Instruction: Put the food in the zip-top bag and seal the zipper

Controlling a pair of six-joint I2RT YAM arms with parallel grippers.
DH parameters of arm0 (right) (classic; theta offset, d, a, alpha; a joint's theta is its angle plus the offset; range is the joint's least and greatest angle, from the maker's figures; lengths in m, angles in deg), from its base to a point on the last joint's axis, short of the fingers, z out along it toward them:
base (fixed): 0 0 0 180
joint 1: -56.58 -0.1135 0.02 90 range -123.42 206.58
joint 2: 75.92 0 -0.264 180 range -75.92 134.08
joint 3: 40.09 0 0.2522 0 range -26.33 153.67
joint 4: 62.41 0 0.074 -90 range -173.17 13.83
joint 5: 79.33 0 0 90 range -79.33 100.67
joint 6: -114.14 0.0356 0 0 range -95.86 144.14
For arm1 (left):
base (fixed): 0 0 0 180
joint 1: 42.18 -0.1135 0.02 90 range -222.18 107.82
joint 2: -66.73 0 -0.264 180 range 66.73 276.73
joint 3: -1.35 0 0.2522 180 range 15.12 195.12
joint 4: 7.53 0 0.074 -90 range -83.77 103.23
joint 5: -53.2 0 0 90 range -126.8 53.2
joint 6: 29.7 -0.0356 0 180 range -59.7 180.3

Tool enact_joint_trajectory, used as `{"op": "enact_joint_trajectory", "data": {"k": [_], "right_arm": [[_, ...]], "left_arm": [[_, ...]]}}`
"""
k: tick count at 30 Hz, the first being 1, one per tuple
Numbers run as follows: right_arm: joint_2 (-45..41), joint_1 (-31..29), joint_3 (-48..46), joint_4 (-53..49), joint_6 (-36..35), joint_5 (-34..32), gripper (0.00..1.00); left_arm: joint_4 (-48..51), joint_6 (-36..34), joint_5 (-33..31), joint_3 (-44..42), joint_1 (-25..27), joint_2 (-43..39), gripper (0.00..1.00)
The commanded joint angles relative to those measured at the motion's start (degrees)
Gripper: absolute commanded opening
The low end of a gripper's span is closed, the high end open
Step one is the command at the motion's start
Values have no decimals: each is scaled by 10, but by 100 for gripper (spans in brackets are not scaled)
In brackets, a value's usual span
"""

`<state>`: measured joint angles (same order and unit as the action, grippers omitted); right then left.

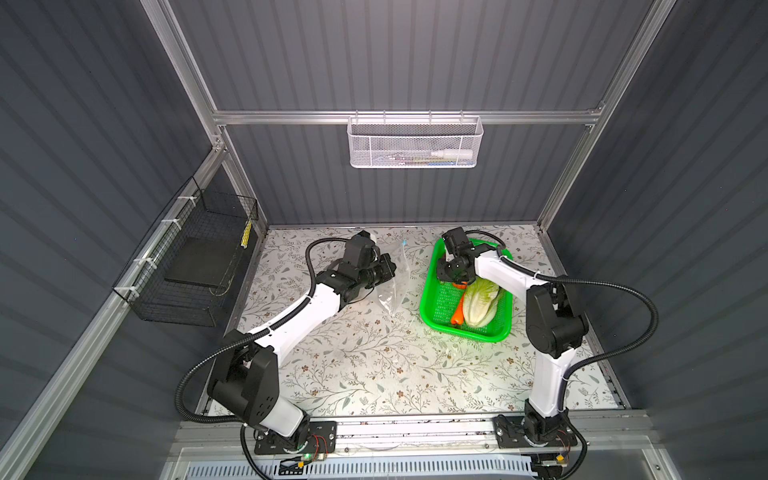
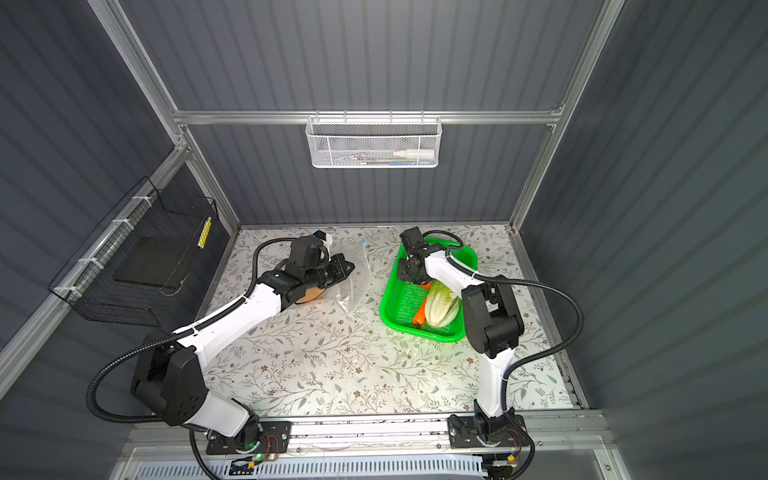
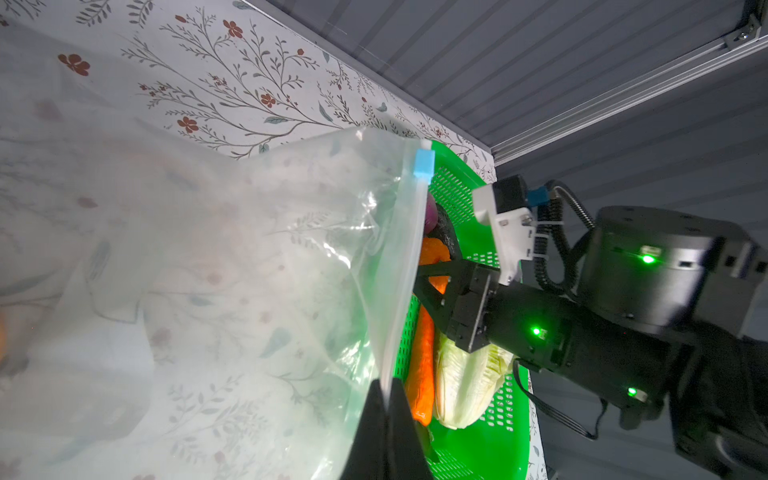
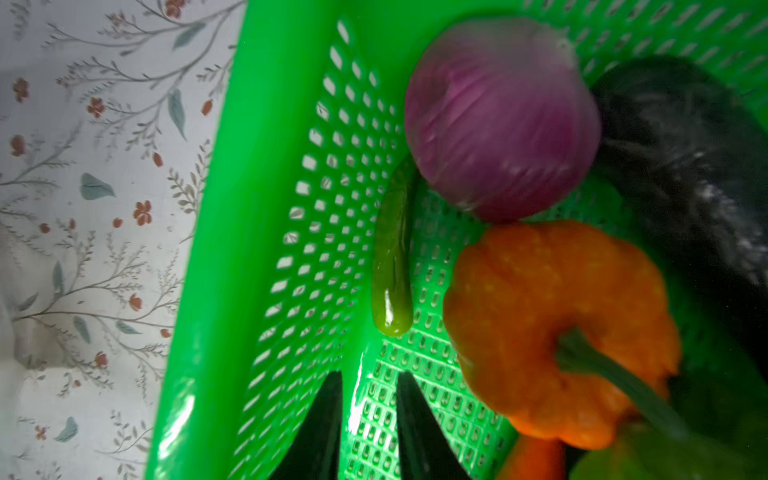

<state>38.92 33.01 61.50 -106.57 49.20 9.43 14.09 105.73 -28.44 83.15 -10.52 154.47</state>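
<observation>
Right gripper [image 4: 371,378] part open, empty, in basket [image 1: 465,333]; pumpkin [image 4: 552,324] just beside. Bag [image 1: 392,286] at basket's 9 o'clock, left gripper [image 3: 384,388] pinching mouth.

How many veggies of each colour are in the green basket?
Orange: 2, the carrot and the pumpkin
Green: 2, the napa cabbage and the small green chili
Purple: 1, the onion
Dark: 1, the eggplant
Total: 6 in view

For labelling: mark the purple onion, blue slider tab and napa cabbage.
purple onion [image 4: 498,120]: right wrist view, middle of its skin.
blue slider tab [image 3: 424,163]: left wrist view, centre of the tab.
napa cabbage [image 1: 481,302]: in a top view, mid leaves.
</observation>
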Motion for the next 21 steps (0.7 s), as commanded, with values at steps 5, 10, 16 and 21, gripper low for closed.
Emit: {"op": "enact_joint_trajectory", "data": {"k": [5, 10, 16, 21], "right_arm": [[50, 0, 61, -30, -1, -36, 29], [81, -4, 95, -48, -8, -78, 29], [108, -9, 115, -62, -5, -86, 32], [124, -12, 117, -61, -2, -79, 32]], "left_arm": [[10, -10, -3, 4, -1, -1, 0], [6, -6, -5, 3, -1, 0, 0], [4, -4, -5, 5, -1, -3, 0], [6, -3, -7, 4, -1, -5, 0]]}}
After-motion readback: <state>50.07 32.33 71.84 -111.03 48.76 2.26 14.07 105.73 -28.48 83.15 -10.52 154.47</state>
